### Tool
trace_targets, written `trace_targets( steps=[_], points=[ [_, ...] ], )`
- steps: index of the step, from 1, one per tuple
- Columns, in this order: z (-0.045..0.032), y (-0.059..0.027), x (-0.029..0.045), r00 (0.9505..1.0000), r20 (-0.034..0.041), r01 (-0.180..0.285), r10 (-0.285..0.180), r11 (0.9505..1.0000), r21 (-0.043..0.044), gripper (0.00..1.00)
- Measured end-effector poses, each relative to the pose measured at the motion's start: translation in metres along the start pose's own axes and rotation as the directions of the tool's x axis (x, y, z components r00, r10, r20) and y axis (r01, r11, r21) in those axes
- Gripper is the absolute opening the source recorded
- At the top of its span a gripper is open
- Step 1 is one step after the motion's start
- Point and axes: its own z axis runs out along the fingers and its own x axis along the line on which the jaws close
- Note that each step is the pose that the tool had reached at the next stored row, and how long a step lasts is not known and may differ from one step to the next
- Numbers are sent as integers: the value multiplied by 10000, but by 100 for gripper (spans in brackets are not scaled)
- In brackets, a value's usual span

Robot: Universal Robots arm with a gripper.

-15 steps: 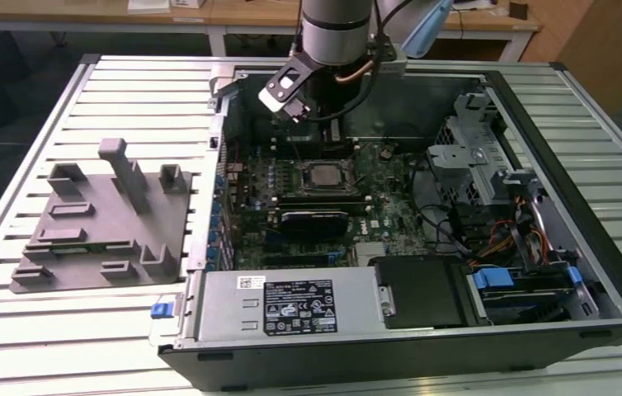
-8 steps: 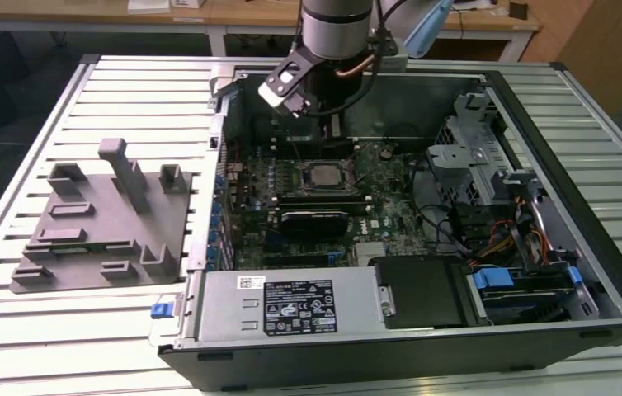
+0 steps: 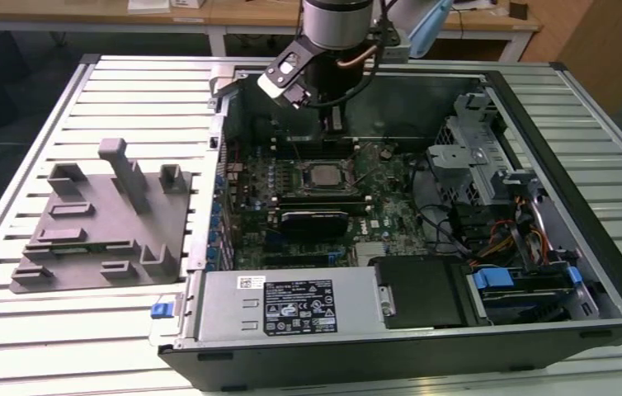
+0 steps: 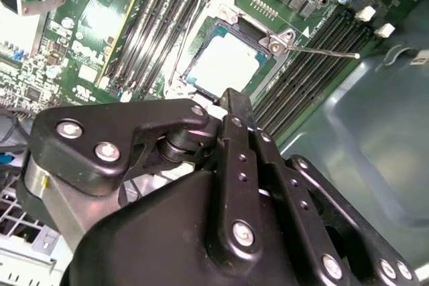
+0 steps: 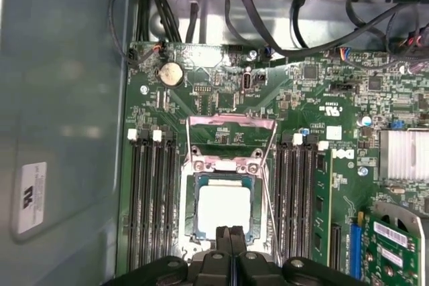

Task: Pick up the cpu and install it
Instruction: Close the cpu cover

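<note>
cpu (image 5: 224, 207) already sitting in the motherboard socket (image 5: 222, 165), gripper (image 5: 231, 232) hovering over it inside the open pc case (image 3: 575, 148), jaws pinched together on nothing, grey fixture (image 3: 91, 235) beside the case

In both wrist views the end effector (image 5: 230, 231) covers one edge of the cpu (image 5: 224, 207) and its socket (image 5: 190, 207).

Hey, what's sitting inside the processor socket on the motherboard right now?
The cpu lies in the socket, silver top up. The pincer covers one edge of it in the first wrist view, and whatever lies beneath it is hidden.
</note>
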Motion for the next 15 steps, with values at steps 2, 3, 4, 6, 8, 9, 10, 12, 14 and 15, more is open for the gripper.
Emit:
trace_targets(
  steps=[2,3,4,6,8,9,10,12,14,15],
  points=[
    [-37,2,-1,10000,1,0,0,10000,5,11],
    [-36,2,-14,10000,-2,2,-2,10000,3,11],
    [-36,1,-31,10000,-1,1,-1,10000,5,11],
    [-37,0,-79,10000,1,0,0,10000,6,11],
    [-37,2,-118,10000,-1,0,0,10000,19,11],
    [-40,11,-123,10000,-3,-1,1,10000,61,11],
    [-55,25,-124,10000,-7,-2,2,9999,126,11],
    [-124,36,-124,10000,-10,-2,2,9998,191,11],
    [-140,38,-122,10000,-18,-2,3,9998,198,11],
    [-141,38,-122,10000,-21,-3,4,9998,197,11]
  ],
)
